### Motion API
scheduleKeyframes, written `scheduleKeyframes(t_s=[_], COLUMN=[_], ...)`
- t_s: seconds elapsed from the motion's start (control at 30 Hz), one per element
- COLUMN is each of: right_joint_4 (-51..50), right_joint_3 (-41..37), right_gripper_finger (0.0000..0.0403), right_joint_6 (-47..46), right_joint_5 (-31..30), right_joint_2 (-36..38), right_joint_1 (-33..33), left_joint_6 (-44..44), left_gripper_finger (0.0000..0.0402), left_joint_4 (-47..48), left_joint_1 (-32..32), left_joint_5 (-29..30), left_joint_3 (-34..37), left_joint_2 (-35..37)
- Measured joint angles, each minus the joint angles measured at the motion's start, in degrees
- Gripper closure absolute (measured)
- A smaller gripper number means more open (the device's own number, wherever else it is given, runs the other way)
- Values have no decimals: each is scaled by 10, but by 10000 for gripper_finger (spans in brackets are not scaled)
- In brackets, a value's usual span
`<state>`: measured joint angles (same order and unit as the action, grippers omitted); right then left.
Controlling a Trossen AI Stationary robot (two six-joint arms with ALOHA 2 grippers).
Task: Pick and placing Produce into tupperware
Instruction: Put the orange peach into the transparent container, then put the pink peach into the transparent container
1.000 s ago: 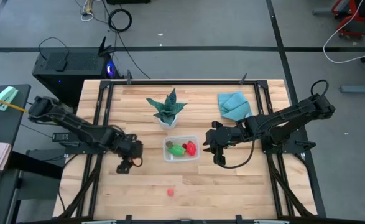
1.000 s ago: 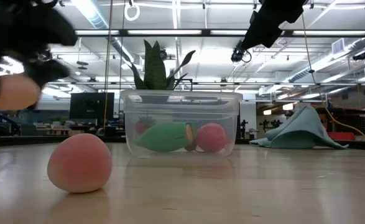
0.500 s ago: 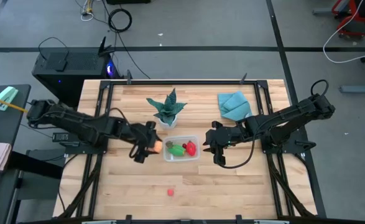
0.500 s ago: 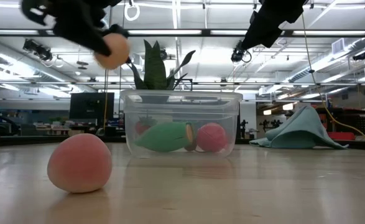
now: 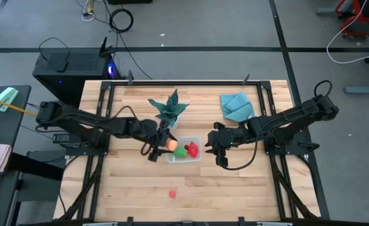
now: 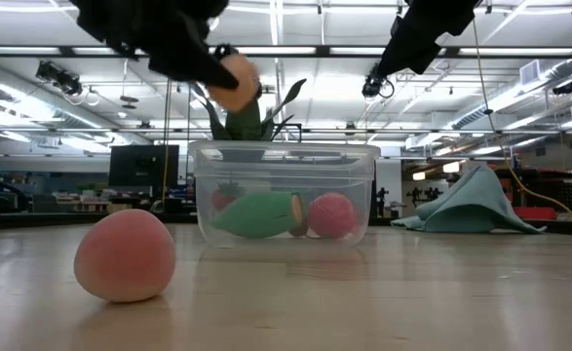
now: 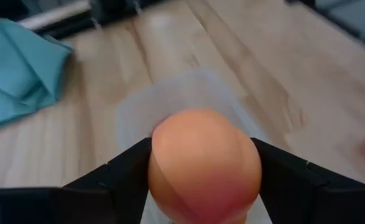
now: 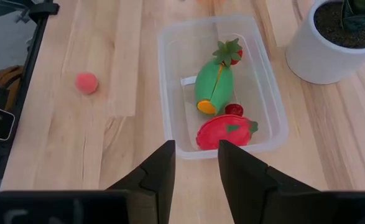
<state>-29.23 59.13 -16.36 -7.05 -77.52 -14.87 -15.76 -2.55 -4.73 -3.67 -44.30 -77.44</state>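
The clear tupperware tub [image 5: 197, 158] sits at mid-table, also seen as the tub [image 6: 284, 195] and the tub [image 8: 170, 87]. Inside it lie a green oval [image 8: 210, 87], a red piece [image 8: 226, 132] and a small strawberry [image 8: 230, 51]. My left gripper [image 5: 165, 144] is shut on an orange-yellow round fruit [image 5: 170, 145], which hangs above the tub's left end. A small red ball [image 5: 171, 194] rests on the table nearer the front edge. My right gripper [image 8: 196, 165] is open and waits just right of the tub. My left gripper pinches the orange-yellow round fruit [image 7: 204, 165] between its two fingers [image 7: 129, 174], one on each opposite side. It reaches in from the table's left. The fruit [image 6: 235, 78] is lifted clear, above the tub's rim.
A spiky plant in a white pot [image 5: 170, 110] stands just behind the tub. A blue cloth [image 5: 236, 105] lies toward the far right. The red ball [image 6: 125, 255] sits in open wood in front of the tub.
My left gripper has carried the orange-yellow fruit up and toward the table's right, from left of the tub to above its left end, staying shut on it. The right arm has kept still.
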Motion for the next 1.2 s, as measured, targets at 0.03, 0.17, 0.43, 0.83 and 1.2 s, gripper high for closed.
scheduleKeyframes(t_s=[0.03,0.17,0.43,0.83,1.2], right_joint_4=[0,0,1,1,1], right_joint_3=[0,0,0,0,0], right_gripper_finger=[275,275,275,275,275], right_joint_6=[0,0,0,0,0], right_joint_5=[0,0,0,0,0], right_joint_2=[0,0,0,0,0], right_joint_1=[0,0,0,0,0], left_joint_6=[-8,-15,-14,-13,-15], left_gripper_finger=[136,137,135,136,102], left_joint_4=[-1,-15,-66,-66,-66], left_joint_1=[0,0,-4,-13,-13], left_joint_5=[-1,0,0,-4,-12], left_joint_3=[0,0,0,1,1], left_joint_2=[-11,-49,-97,-133,-133])
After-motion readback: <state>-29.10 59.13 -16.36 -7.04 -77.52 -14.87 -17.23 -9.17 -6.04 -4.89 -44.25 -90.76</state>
